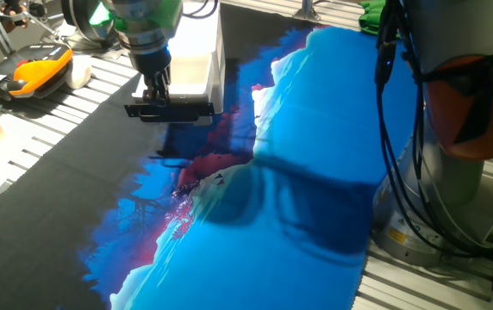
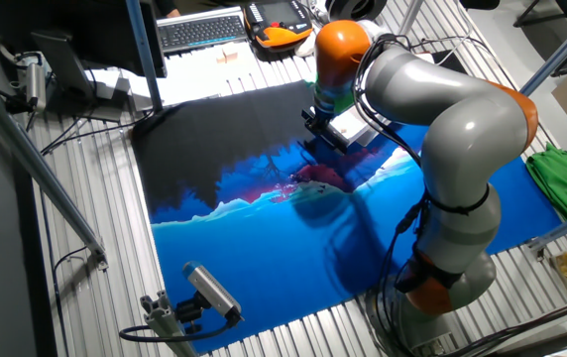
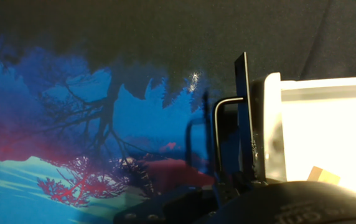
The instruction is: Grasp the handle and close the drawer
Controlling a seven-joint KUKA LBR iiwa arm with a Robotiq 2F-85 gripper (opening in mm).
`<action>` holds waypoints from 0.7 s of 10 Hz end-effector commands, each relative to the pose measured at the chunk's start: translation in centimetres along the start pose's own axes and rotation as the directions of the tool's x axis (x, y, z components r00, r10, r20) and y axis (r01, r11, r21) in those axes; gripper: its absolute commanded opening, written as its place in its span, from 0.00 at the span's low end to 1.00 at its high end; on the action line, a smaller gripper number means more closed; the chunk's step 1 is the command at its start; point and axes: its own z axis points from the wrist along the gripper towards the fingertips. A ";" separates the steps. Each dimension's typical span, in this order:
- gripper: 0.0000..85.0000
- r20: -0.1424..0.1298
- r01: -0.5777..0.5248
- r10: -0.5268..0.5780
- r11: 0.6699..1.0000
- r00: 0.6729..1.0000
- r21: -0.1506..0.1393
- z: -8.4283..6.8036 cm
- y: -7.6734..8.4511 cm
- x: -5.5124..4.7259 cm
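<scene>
The white drawer (image 1: 186,73) stands pulled out of its white cabinet (image 1: 205,30) at the back of the table. Its black front edge carries the handle (image 1: 182,110), which in the hand view is a thin black bar (image 3: 217,134) standing off the front plate, with the drawer's white inside (image 3: 327,124) to the right. My gripper (image 1: 159,99) comes down from above onto the left part of the handle, fingers close together around it. In the other fixed view the gripper (image 2: 315,121) sits at the drawer's front (image 2: 348,131). The fingertips are mostly hidden at the bottom of the hand view.
A blue, red and black printed cloth (image 1: 298,215) covers the table. An orange-black device (image 1: 35,69) lies at the far left. The arm's base (image 1: 462,172) with hanging cables stands at the right. A keyboard (image 2: 199,30) and a green cloth (image 2: 566,178) lie off the mat.
</scene>
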 end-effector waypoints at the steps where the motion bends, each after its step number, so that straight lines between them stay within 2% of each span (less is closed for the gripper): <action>1: 0.20 0.000 0.000 0.000 1.000 1.000 0.000 0.1 0.0 0.0; 7: 0.20 0.009 -0.001 0.001 1.000 1.000 -0.001 0.7 -0.1 -0.1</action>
